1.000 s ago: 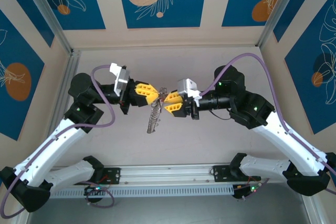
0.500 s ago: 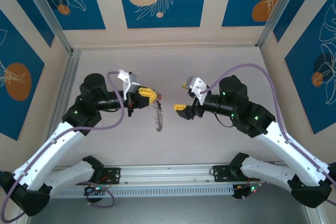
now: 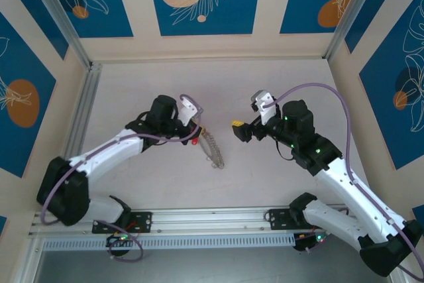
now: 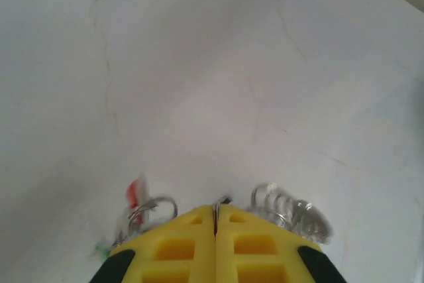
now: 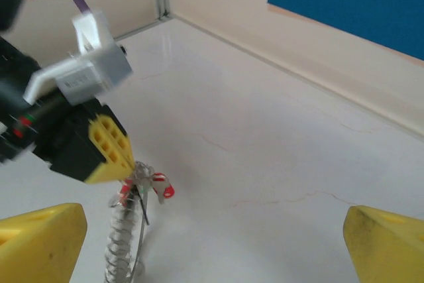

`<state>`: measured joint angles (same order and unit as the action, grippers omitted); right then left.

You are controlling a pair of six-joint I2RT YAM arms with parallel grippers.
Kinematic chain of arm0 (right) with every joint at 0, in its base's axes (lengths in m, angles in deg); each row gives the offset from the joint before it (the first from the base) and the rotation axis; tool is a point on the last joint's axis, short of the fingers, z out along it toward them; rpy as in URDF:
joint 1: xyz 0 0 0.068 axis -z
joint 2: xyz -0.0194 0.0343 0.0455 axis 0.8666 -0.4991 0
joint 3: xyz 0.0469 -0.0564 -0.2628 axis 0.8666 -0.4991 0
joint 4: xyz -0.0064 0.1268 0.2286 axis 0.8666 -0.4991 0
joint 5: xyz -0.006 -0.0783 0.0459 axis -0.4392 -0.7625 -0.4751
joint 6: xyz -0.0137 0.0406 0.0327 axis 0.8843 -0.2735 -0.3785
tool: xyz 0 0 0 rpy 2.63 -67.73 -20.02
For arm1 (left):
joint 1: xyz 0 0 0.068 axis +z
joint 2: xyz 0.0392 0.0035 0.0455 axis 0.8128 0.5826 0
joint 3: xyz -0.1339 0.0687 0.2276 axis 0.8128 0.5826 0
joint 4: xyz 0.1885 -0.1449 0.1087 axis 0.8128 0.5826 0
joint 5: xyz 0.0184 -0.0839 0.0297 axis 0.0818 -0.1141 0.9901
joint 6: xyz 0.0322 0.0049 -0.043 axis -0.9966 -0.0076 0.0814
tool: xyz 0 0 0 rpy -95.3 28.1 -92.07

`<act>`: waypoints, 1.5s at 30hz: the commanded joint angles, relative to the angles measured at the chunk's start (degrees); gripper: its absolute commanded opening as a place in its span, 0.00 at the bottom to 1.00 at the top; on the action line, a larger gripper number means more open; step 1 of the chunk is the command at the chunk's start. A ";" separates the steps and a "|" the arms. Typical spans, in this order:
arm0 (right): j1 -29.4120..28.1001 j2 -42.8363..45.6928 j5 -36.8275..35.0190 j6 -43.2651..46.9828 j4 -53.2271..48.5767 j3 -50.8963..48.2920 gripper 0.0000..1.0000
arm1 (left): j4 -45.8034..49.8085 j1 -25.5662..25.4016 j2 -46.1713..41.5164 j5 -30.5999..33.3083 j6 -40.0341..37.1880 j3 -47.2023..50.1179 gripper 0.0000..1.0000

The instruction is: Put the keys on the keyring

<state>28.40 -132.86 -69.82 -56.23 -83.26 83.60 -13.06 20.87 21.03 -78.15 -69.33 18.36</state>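
Pale table (image 3: 278,77) lies beneath the left end effector (image 3: 195,135) clenched on the hanging keyring (image 3: 213,152), which could slip free while the right end effector (image 5: 213,233) gapes empty.

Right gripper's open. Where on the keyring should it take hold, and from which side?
Probably the lower stretch of the keyring, approached from the right arm's own side. The left gripper, shut, pinches the top by the red tag, so the fringed loop trails free below it, facing the open right gripper.
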 commanded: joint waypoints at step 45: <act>19.93 -10.79 -7.74 -7.41 47.40 -32.37 0.99 | -9.33 10.65 -19.92 48.71 4.37 19.39 1.00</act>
<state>47.22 -140.55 -78.02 -66.96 -50.40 51.79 -20.05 29.66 1.55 -39.86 -65.29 35.08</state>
